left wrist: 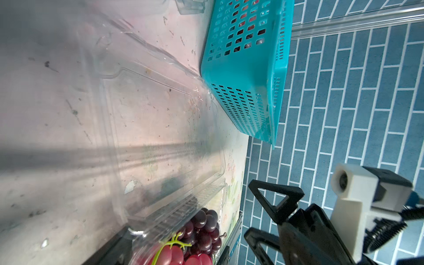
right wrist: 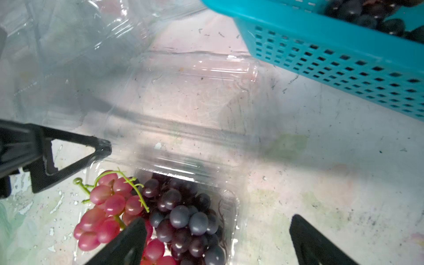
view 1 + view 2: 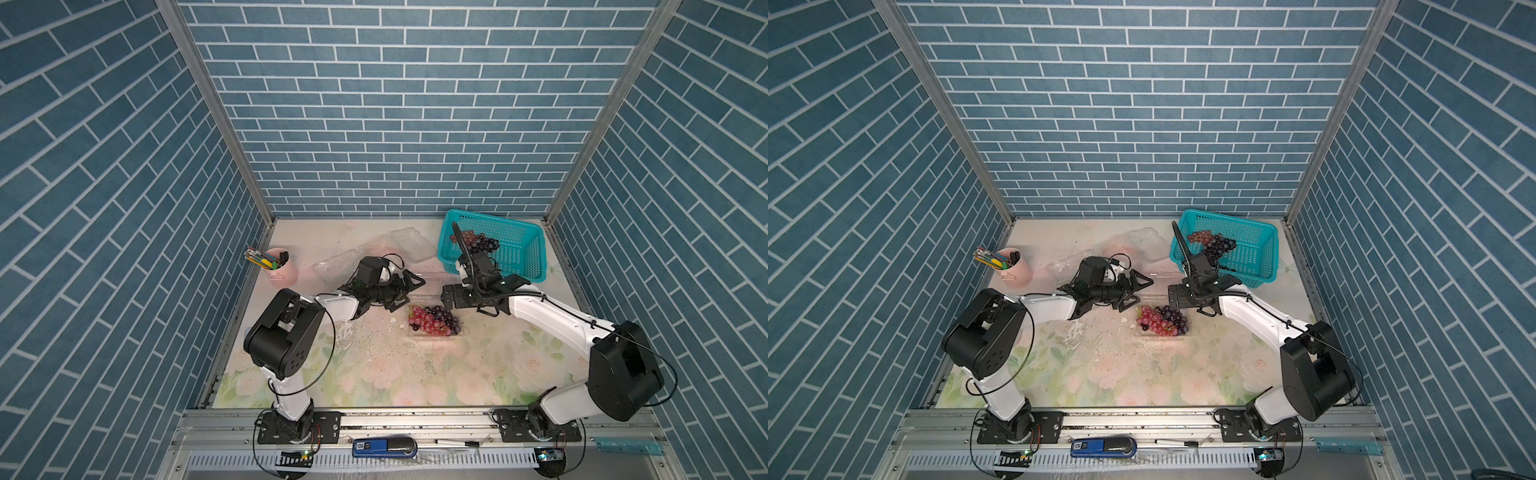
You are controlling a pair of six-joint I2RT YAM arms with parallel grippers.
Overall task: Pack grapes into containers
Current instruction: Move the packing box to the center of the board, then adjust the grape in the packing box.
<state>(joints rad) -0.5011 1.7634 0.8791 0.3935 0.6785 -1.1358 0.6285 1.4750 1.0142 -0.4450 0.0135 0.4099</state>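
The right gripper, its black fingers spread wide and holding nothing, hung just over the grapes. A red bunch and a dark one lay side by side in the tray of an open container, near the teal basket on the robot's side of it. The clear lid lay flat on the table, reaching from the tray right up to the basket's near wall. The left gripper, equally wide open and empty, hovered at the side of the container farther from the basket. More grapes lay inside the basket, and another clear container sat just beside its left wall. We took the step in hand to be shutting this filled box. To do it well, we judged, one finger should slip under the lid's edge nearest the basket and swing it over the hinge while the other gripper pinned the tray's rim. The green stem arching over the red bunch wanted tucking in first, and the closing press belonged on the rim, not the berries.
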